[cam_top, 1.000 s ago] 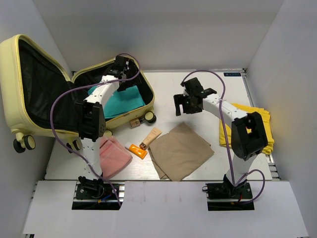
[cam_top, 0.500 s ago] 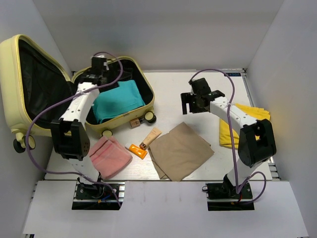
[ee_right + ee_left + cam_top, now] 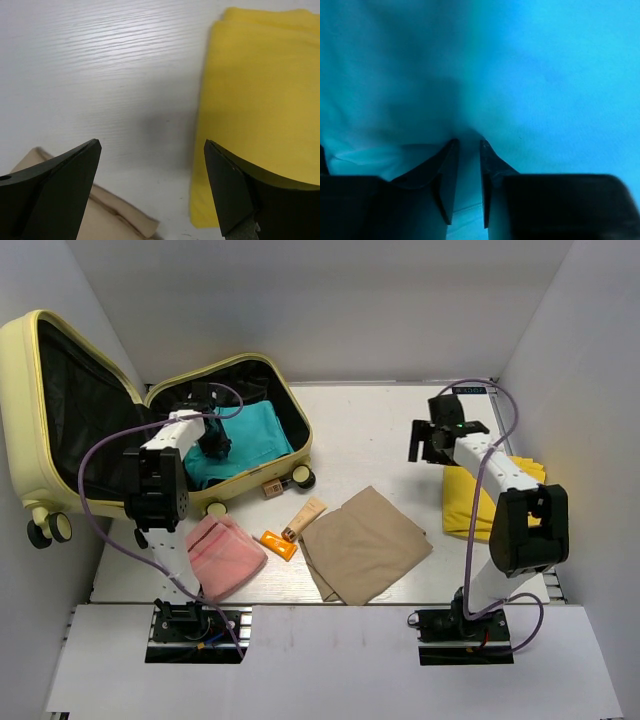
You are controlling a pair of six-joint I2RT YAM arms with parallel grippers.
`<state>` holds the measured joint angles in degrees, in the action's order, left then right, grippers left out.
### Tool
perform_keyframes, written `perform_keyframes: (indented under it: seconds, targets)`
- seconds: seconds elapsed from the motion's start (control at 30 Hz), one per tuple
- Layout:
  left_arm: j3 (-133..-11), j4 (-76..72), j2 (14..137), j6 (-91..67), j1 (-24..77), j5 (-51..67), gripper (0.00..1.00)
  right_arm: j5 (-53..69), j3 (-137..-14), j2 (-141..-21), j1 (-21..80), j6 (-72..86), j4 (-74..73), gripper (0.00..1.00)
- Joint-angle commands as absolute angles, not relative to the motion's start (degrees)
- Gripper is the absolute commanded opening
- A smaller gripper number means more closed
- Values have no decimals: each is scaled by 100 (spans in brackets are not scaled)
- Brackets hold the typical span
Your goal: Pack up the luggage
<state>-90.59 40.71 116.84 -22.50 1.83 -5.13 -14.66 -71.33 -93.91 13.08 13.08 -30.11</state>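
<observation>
Wrist views alone show left fingers (image 3: 445,175) slightly apart over teal cloth (image 3: 545,75), right fingers (image 3: 60,190) wide.

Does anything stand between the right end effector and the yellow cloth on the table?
Nothing visible does. The right end effector hangs open over bare table, and the yellow cloth lies uncovered right beside one of its fingers.

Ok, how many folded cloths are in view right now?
4: a teal cloth in the pale yellow hard-shell suitcase; on the white table a pink cloth near left, tan cloth centre, yellow cloth right. Others may be hidden.
</observation>
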Motion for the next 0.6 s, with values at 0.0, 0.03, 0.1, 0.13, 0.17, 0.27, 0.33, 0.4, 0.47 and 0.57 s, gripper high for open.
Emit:
perform_keyframes:
  seconds: [0.0, 0.03, 0.1, 0.13, 0.17, 0.27, 0.33, 0.4, 0.47, 0.57]
  targets:
    - [-9061, 4254, 11602, -2277, 185, 87, 35, -1731, -7224, -9499, 907, 1240, -3136, 90]
    - [-9122, 4254, 11445, -2250, 185, 88, 38, -1749, -7277, -9571, 810, 1161, -3242, 90]
    - [-9280, 4254, 11182, -2128, 176, 27, 54, -1679, -7374, -9816, 651, 1011, -3593, 90]
    - [-9299, 4228, 10980, -2101, 193, 35, 71, -1679, -7357, -9843, 607, 932, -3725, 90]
    - [-9316, 4228, 10882, -2040, 185, 35, 76, -1635, -7339, -9879, 485, 836, -3787, 90]
    - [-9597, 4262, 10338, -1855, 193, 26, 97, -1451, -6779, -9870, 326, 852, -3858, 90]
    - [-9852, 4254, 10066, -1723, 185, 96, 100, -1075, -6593, -9809, 255, 835, -3736, 90]
    - [-9748, 3957, 9880, -1407, 202, 612, 100, -1221, -6381, -9931, 246, 879, -3700, 90]
    - [-9589, 3815, 9608, -1319, 246, 939, 100, -1222, -6337, -10089, 255, 844, -3665, 88]
    - [-9545, 3700, 9440, -1257, 395, 1239, 100, -1239, -6468, -10352, 255, 931, -3735, 73]
